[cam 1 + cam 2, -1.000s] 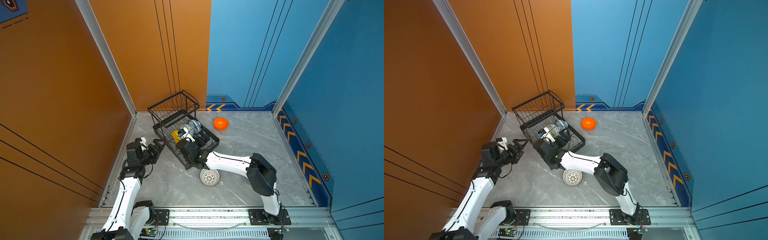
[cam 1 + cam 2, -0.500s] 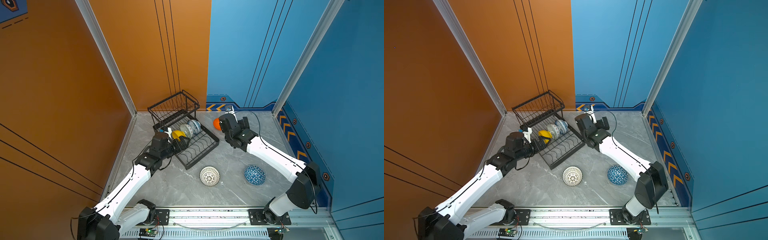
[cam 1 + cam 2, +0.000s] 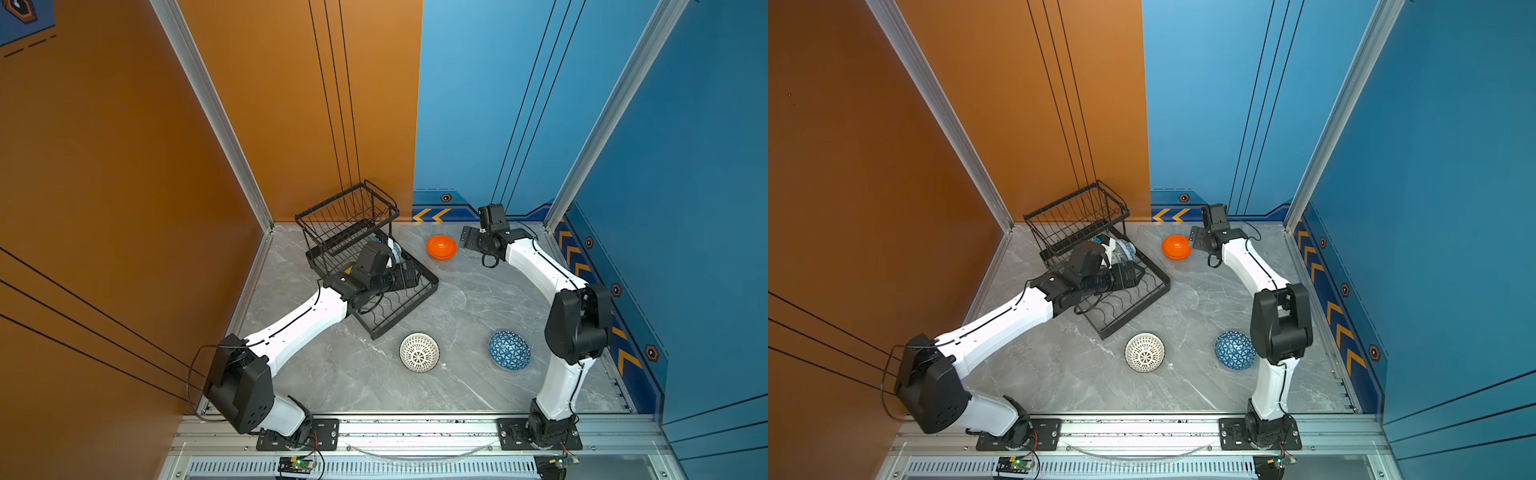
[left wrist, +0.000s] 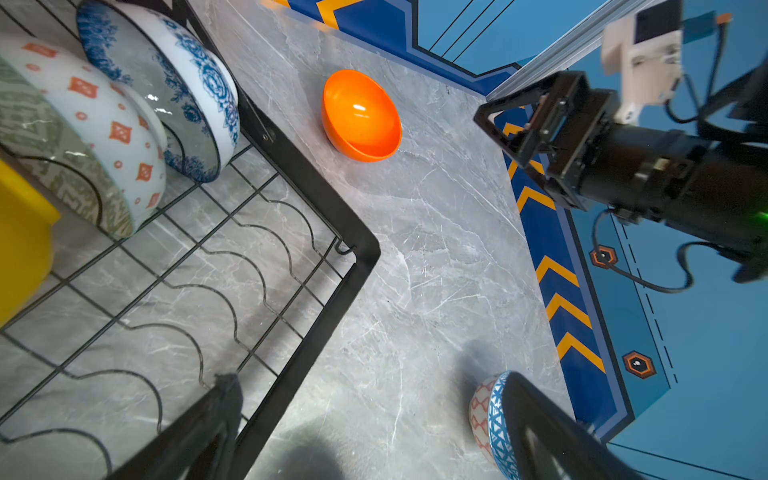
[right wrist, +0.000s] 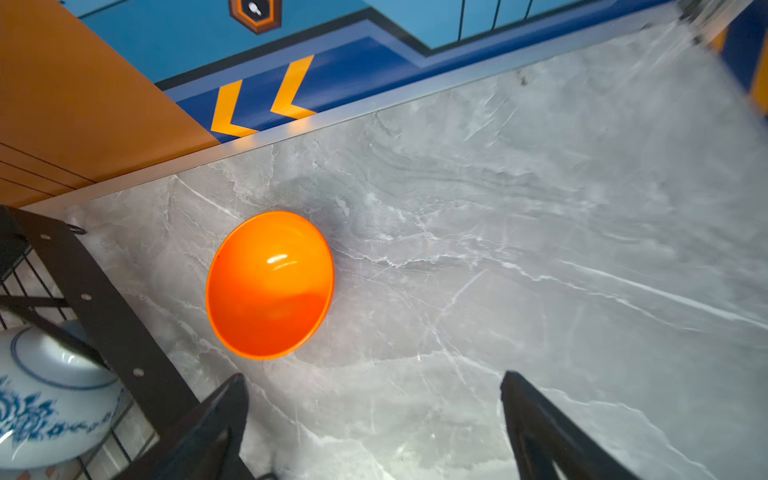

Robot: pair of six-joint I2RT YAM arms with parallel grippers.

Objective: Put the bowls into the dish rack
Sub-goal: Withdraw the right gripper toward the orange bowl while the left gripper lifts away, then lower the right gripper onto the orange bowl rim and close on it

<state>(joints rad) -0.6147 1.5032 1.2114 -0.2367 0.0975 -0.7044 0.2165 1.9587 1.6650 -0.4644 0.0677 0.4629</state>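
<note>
Where the right arm [image 3: 536,266] ends: right gripper [image 5: 372,376], jaws spread wide, nothing between them. It is low over the table [image 3: 457,316], aimed at the orange bowl [image 5: 270,286] and just short of it.
Right arm pose: base at front right, elbow block raised. The white forearm runs toward the table's far edge and the wrist is turned left.
Orange bowl: upright on the table, mouth up, near the far edge. It sits beside the rack's basket end, not touching it.
Left gripper [image 4: 369,376]: jaws wide apart, empty, hovering level over the bare half of the tray.
Left arm [image 3: 307,320] pose: base at front left, elbow low. The forearm stretches diagonally across the rack, pointing right.
Dish rack [image 3: 405,312]: long axis diagonal. The raised basket [image 3: 347,212] is at the far-left end and the open tray end points toward mid-table.
Loaded bowls: yellow bowl [image 4: 20,241], pale green bowl [image 4: 112,124] and floral bowl [image 4: 199,83]. They stand on edge in a row in the dividers, at the basket end.
Lattice bowl [image 3: 419,352]: mouth up on the table, near the tray's front corner, apart from it.
Blue triangle bowl [image 3: 509,350]: mouth up, to the right of the lattice bowl and near the right arm's elbow, well apart from the rack.
</note>
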